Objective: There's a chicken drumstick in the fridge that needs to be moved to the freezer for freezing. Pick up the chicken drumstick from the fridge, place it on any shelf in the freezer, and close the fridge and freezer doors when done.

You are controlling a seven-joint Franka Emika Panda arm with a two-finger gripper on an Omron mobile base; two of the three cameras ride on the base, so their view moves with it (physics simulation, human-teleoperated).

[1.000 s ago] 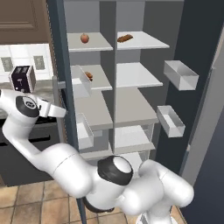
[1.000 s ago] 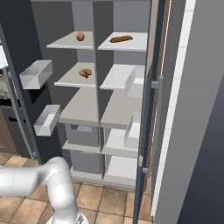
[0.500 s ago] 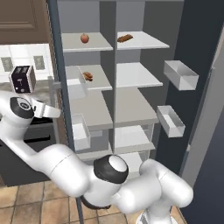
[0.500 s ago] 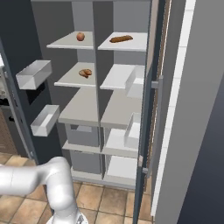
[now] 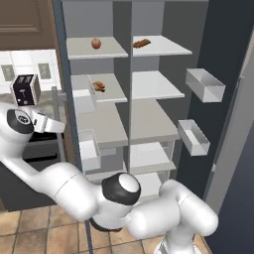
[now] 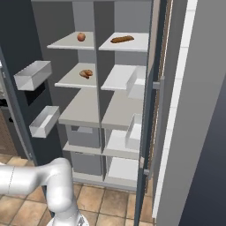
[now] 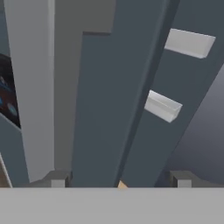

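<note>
Your base views: chicken drumstick (image 5: pixel 98 86) (image 6: pixel 86 73) on shelf (image 5: pixel 101 89), doors (image 6: pixel 152 110) open. Hand view: gripper (image 7: pixel 118 179) at 6 o'clock, jaws apart, empty, grey handle (image 7: pixel 37 87) at 9 o'clock.

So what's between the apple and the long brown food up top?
A grey upright divider stands between the apple and the long brown food. Both base views show it.

doors (image 6: pixel 148 132) slate-blue | shelf (image 5: pixel 151 121) grey-white | drumstick (image 5: pixel 98 86) orange-brown | apple (image 5: pixel 96 43) red-orange | toaster (image 5: pixel 25 90) black | floor (image 6: pixel 114 203) tan tile
</note>
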